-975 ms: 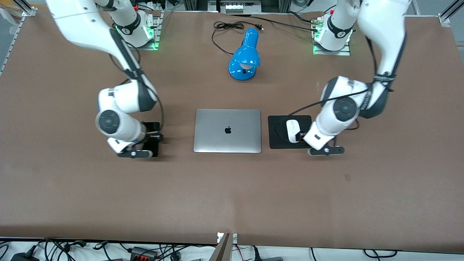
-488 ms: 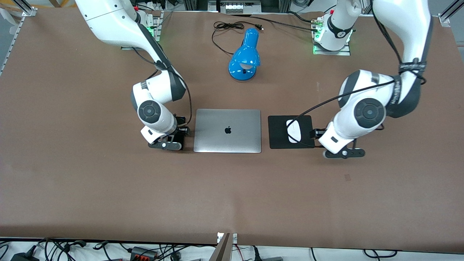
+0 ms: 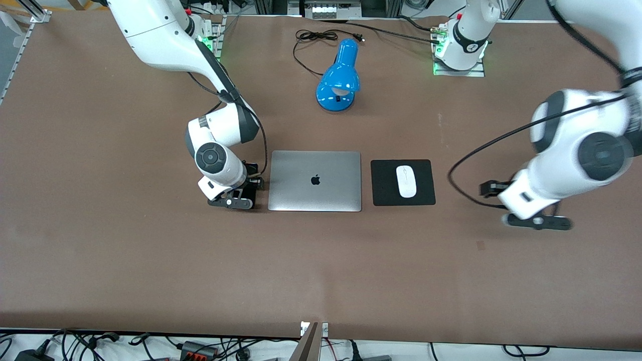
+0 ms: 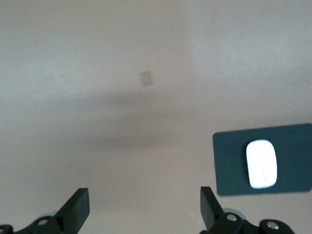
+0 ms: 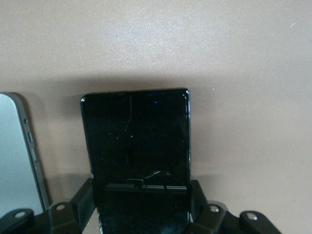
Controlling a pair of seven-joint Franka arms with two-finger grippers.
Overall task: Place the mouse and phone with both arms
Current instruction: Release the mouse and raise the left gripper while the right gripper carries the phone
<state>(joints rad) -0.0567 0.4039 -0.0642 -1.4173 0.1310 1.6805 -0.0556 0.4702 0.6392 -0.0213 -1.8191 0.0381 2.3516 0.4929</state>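
The white mouse (image 3: 406,181) lies on the black mouse pad (image 3: 383,193) beside the laptop (image 3: 315,180); both also show in the left wrist view, the mouse (image 4: 262,164) on the pad (image 4: 229,161). My left gripper (image 3: 489,189) is open and empty (image 4: 142,214), over bare table toward the left arm's end, apart from the pad. My right gripper (image 3: 251,184) is shut on the black phone (image 5: 135,141), its fingers (image 5: 197,200) on the phone's long edges, low beside the laptop's edge (image 5: 14,151). In the front view the hand hides most of the phone.
A blue desk lamp (image 3: 339,77) with a black cord (image 3: 311,37) lies farther from the front camera than the laptop. A small tan patch (image 3: 480,245) marks the table near the left gripper. The brown table stretches wide nearer the front camera.
My left arm has risen from the mouse on the pad and swung away toward its end of the table. My right arm brought the phone to the laptop's side, then barely moved.
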